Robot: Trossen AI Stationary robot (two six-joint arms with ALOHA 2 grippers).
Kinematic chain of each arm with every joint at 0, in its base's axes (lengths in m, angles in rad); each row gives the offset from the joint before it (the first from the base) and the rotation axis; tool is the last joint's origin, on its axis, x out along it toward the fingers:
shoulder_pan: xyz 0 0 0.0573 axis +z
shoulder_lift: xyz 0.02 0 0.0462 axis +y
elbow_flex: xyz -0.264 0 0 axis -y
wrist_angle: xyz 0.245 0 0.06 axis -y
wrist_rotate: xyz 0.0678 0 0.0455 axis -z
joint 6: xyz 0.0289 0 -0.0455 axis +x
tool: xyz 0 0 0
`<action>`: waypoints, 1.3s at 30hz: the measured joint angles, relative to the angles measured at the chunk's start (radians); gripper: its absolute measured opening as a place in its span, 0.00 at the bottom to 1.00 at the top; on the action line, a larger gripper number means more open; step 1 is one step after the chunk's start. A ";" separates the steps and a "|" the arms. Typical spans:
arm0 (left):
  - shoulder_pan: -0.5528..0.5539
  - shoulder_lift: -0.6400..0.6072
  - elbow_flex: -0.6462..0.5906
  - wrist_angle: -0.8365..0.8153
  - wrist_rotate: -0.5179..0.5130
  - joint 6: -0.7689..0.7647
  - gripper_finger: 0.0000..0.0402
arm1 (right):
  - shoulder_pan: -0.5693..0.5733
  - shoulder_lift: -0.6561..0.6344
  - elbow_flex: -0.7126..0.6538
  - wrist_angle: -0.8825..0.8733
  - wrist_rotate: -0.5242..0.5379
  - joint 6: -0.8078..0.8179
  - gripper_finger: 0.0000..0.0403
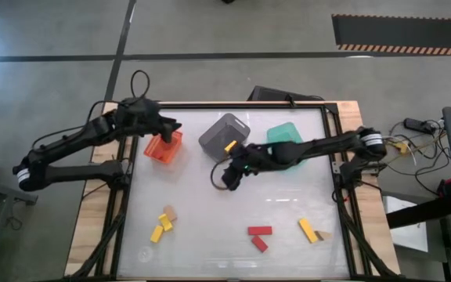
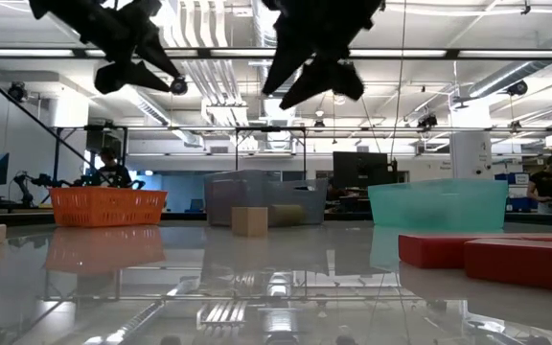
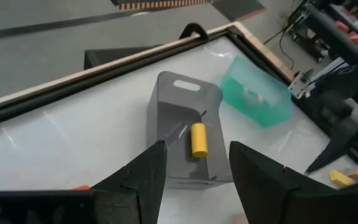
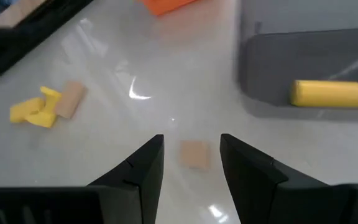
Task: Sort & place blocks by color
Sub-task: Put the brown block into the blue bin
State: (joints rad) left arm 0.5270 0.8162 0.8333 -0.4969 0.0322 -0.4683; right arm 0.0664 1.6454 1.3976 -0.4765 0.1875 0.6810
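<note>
My right gripper [image 1: 227,178] hangs open above the middle of the table. In its wrist view a tan block [image 4: 194,154] lies flat on the table below the gap between its fingers. My left gripper [image 1: 174,128] is open and empty, high over the orange bin [image 1: 163,147]. A yellow block [image 3: 198,139] lies in the grey bin [image 1: 219,131]. Yellow and tan blocks [image 1: 164,222] lie near left, two red blocks [image 1: 259,236] near the front, and a yellow and a tan block [image 1: 312,230] near right.
The green bin [image 1: 285,135] stands at the far right beside the grey bin, with something pale inside [image 3: 252,94]. The three bins line the far part of the table. The black frame [image 1: 337,157] edges the table.
</note>
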 joint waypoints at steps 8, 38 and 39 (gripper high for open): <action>0.000 -0.024 -0.006 0.000 0.000 0.006 0.40 | 0.093 0.104 -0.063 0.295 0.139 -0.243 0.37; 0.001 -0.026 -0.026 -0.005 0.000 0.062 0.40 | 0.127 0.246 -0.176 0.403 0.345 -0.157 0.56; 0.001 -0.026 -0.026 -0.005 0.000 0.063 0.40 | 0.127 0.253 -0.176 0.413 0.329 -0.157 0.57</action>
State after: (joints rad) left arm 0.5278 0.7906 0.8078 -0.5018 0.0326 -0.4053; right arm 0.1937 1.8982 1.2221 -0.0640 0.5162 0.5245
